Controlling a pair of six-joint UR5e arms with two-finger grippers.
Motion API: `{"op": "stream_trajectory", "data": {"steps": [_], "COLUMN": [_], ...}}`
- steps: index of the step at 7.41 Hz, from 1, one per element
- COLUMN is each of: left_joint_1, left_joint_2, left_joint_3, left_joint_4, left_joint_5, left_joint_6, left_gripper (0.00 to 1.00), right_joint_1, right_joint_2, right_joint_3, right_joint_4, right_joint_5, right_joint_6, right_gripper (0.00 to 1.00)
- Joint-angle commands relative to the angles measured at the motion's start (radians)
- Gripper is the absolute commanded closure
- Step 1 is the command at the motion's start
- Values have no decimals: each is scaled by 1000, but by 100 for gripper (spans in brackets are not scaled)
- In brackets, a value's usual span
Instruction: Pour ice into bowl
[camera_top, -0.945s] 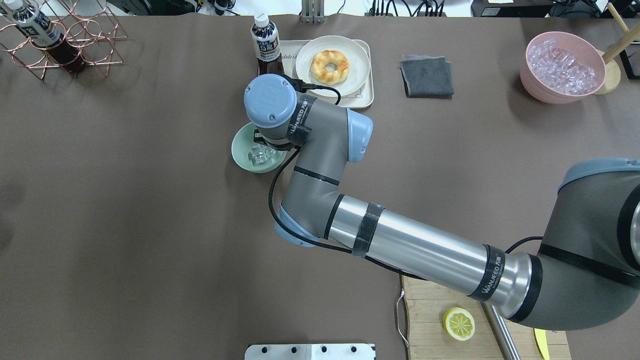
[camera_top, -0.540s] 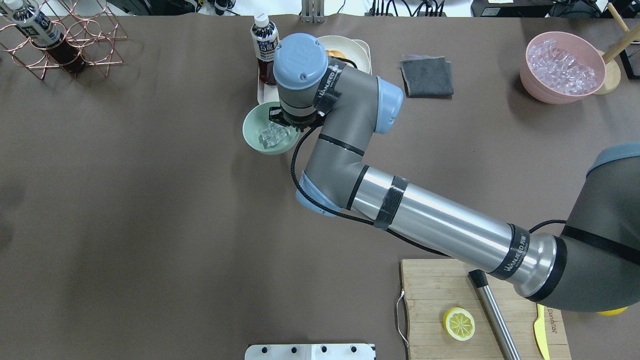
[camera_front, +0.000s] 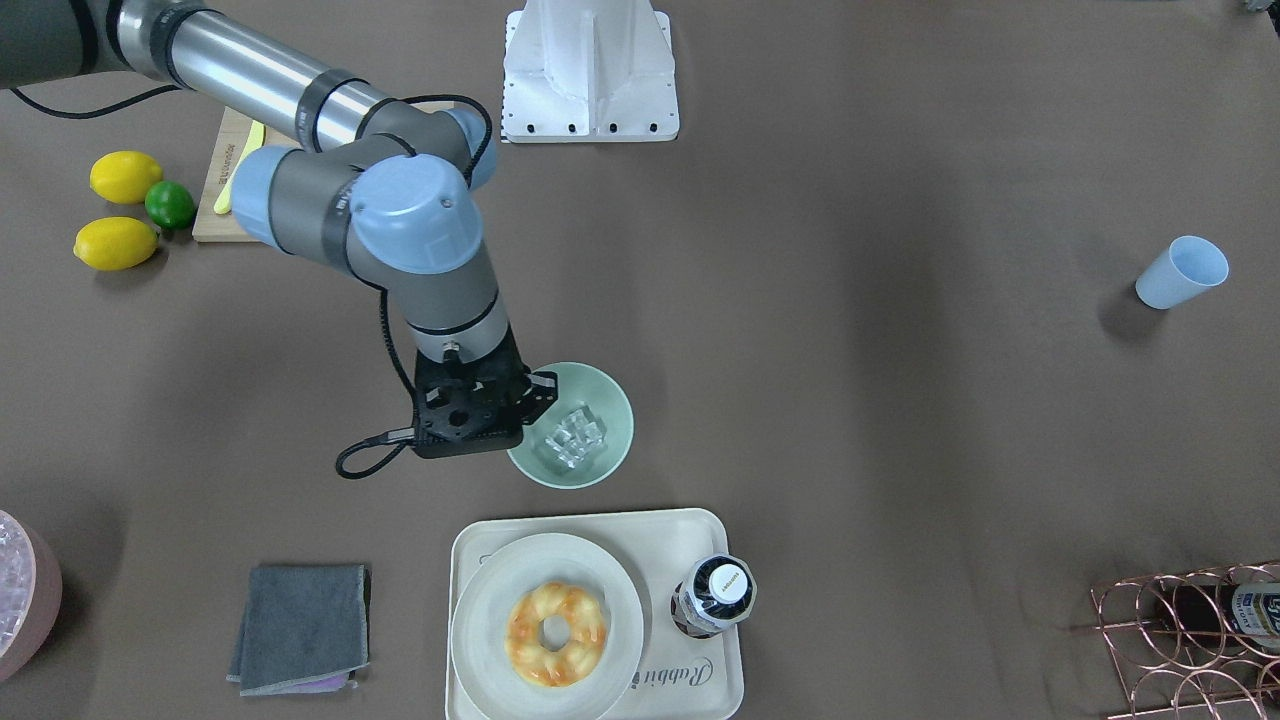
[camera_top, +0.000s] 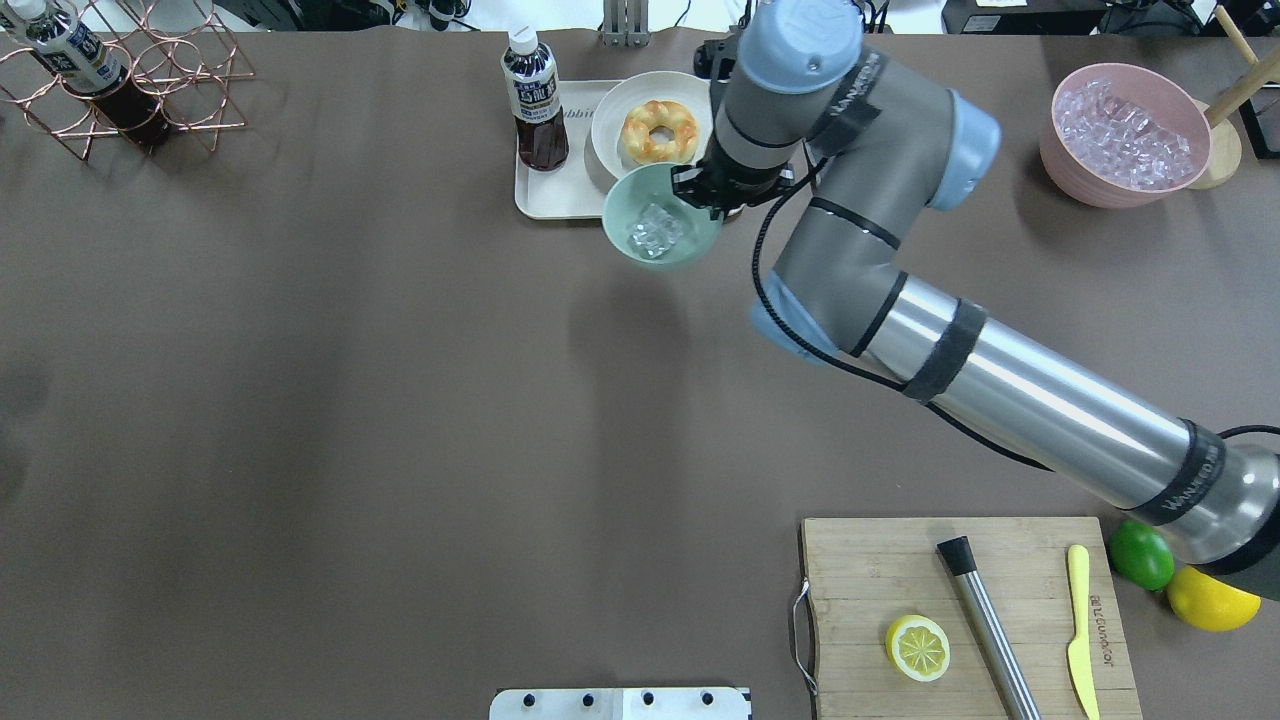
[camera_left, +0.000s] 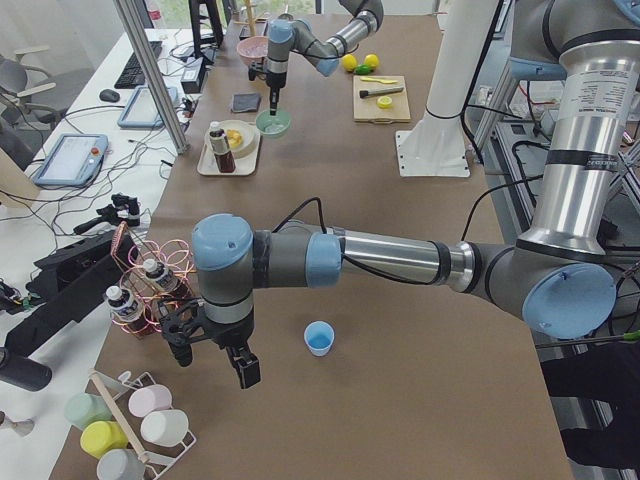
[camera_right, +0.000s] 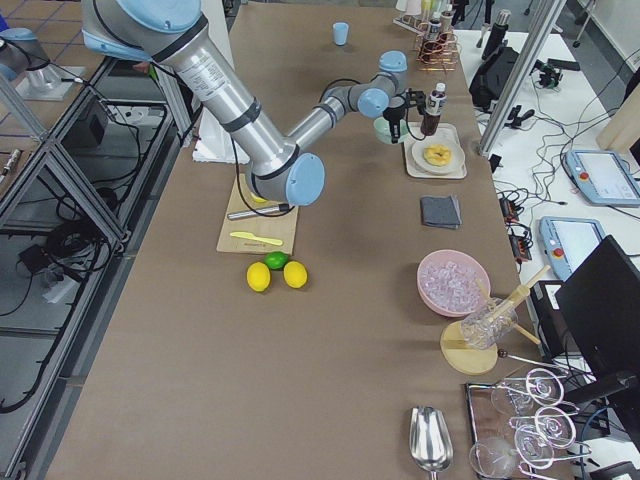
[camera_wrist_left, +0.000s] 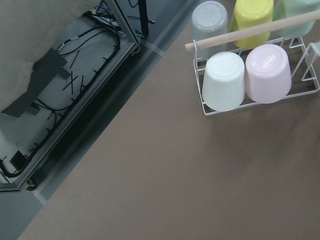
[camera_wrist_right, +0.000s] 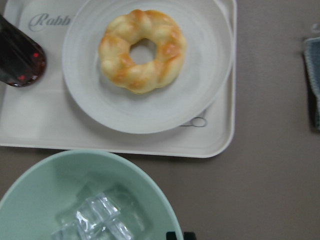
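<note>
The mint-green bowl (camera_top: 690, 250) holds a few clear ice cubes (camera_top: 655, 232). My right gripper (camera_top: 705, 195) is shut on the bowl's rim and holds it above the table, just in front of the tray. The bowl (camera_front: 615, 440), the ice (camera_front: 578, 435) and the gripper (camera_front: 520, 395) also show in the front-facing view. The right wrist view shows the bowl (camera_wrist_right: 60, 185) and ice (camera_wrist_right: 97, 222) below the tray. My left gripper (camera_left: 212, 362) shows only in the exterior left view, near a cup rack; it is open.
A cream tray (camera_top: 540, 195) carries a white plate with a doughnut (camera_top: 658, 131) and a dark bottle (camera_top: 535, 100). A grey cloth (camera_top: 853, 150), a pink tub of ice (camera_top: 1125, 140), a cutting board (camera_top: 960, 620) and a light blue cup (camera_front: 1180, 272) are on the table.
My right arm has carried the bowl with the ice a short way toward the far side and to the right, up to the tray's near edge. The ice has stayed in the bowl.
</note>
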Motion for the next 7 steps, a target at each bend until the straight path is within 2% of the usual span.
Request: {"op": "stream_trajectory", "data": {"steps": [1,2,3,4,5,7], "left_joint_1": [3,13,43,106,118,148], "left_joint_2": [-10,4,4,42,83,91], "left_joint_3": [92,103,143,145,128,122], "left_joint_4": [-47,-54,-138,-274,-336,-426], "left_joint_5": [-82,-175,-195,-196,-253,-322], "left_joint_6": [3,5,5,0,2,-7], "left_gripper": [3,3,3,3,3,3], "right_joint_1": [133,185,235,289,349,433], "right_joint_2": [-220,-285,-348,-397,-427,-497], "right_joint_3": [141,162,177,176,154,131], "right_joint_4": [3,2,7,20,20,22], "right_joint_5": [119,158,201,241,302,352], "right_joint_6": [-201,-304,-379,-456,-551,-683], "right_gripper": [100,100,100,100,100,100]}}
